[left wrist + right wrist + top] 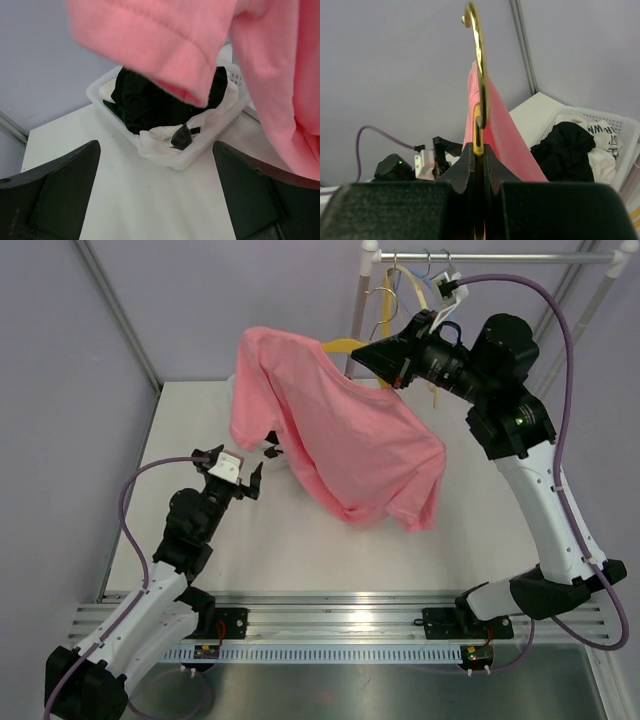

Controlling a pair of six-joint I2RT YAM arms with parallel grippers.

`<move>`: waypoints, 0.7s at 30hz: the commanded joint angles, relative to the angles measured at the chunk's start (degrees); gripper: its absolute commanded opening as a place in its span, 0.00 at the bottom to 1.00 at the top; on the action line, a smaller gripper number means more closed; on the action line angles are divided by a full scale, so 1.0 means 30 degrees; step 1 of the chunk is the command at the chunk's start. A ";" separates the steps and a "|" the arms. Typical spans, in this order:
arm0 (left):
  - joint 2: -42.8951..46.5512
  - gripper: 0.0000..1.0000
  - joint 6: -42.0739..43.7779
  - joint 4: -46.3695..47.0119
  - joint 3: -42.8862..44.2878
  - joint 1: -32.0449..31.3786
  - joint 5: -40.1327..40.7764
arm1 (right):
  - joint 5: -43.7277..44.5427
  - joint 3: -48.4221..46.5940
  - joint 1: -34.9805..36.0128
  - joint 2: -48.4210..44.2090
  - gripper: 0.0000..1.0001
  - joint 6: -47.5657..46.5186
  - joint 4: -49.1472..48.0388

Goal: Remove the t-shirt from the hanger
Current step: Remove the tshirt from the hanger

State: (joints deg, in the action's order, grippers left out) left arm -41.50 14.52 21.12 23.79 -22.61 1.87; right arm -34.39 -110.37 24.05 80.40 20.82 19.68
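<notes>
My right end effector [478, 150] clamps hanger [479, 75]: hold steady | left end effector [155, 150] wide: pinch shirt [340, 440] hem, pull sideways.

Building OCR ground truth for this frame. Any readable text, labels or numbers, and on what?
"WN": only a guess at the end of a dark print on the white garment in the basket; the rest is folded away and blurred.
Orange sticker on the rail: too small to read.
Pink t-shirt, hanger: no text visible.
</notes>
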 commanded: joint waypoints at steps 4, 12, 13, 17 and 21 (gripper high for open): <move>0.2110 0.99 -0.0183 0.1221 -0.0284 0.0037 0.0288 | 0.7650 -0.0946 0.2762 0.0709 0.00 -0.2104 0.0178; 0.5625 0.99 -0.0502 -0.0566 0.0299 0.0008 -0.5361 | 1.0434 -0.1035 0.4987 0.1647 0.00 -0.3101 0.1761; 0.5716 0.99 -0.0650 -0.0596 0.0476 0.0008 -0.6877 | 1.1164 -0.0453 0.5570 0.1589 0.00 -0.3189 0.1586; 0.4957 0.99 -0.0739 -0.0480 0.1764 0.0008 -0.9877 | 1.2458 0.1015 0.6714 0.1442 0.00 -0.3043 0.0385; 0.3288 0.99 0.1796 -0.1238 0.3843 -0.0021 -1.3067 | 1.3279 0.2301 0.7655 0.1471 0.00 -0.2985 0.0237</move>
State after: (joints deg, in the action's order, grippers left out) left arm -29.08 14.46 17.30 30.20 -22.61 -25.52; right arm 0.62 -105.30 45.06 85.95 12.19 25.58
